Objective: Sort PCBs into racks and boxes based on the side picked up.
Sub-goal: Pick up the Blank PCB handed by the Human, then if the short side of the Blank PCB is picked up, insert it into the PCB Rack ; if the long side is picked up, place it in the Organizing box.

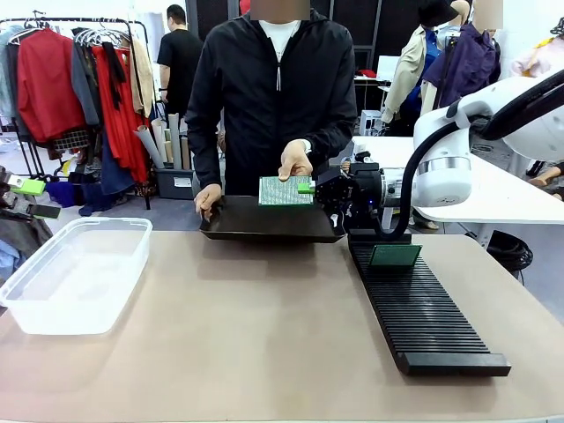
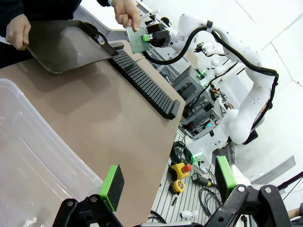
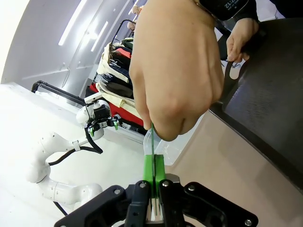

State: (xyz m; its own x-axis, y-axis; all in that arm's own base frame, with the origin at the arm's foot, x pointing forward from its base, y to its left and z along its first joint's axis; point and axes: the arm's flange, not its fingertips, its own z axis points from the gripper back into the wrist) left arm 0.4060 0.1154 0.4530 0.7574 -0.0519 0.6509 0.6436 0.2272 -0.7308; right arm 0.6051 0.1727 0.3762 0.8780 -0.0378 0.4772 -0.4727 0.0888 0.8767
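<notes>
A person's hand [image 1: 295,161] holds a green PCB [image 1: 285,190] above the dark tray [image 1: 269,220]. My right gripper [image 1: 308,188] is shut on that PCB's right edge while the hand still grips its top. In the right wrist view the PCB [image 3: 153,142] shows edge-on between the green pads, under the hand [image 3: 175,71]. Another PCB [image 1: 394,256] stands in the far end of the black rack [image 1: 423,304]. The clear box [image 1: 75,273] sits at the left. My left gripper [image 2: 168,177] hangs open beside the box [image 2: 28,156], holding nothing.
The person's other hand [image 1: 209,198] steadies the tray at the table's far edge. Bare brown table lies between box and rack. Tools and cables [image 2: 182,172] lie on the floor beyond the table's edge.
</notes>
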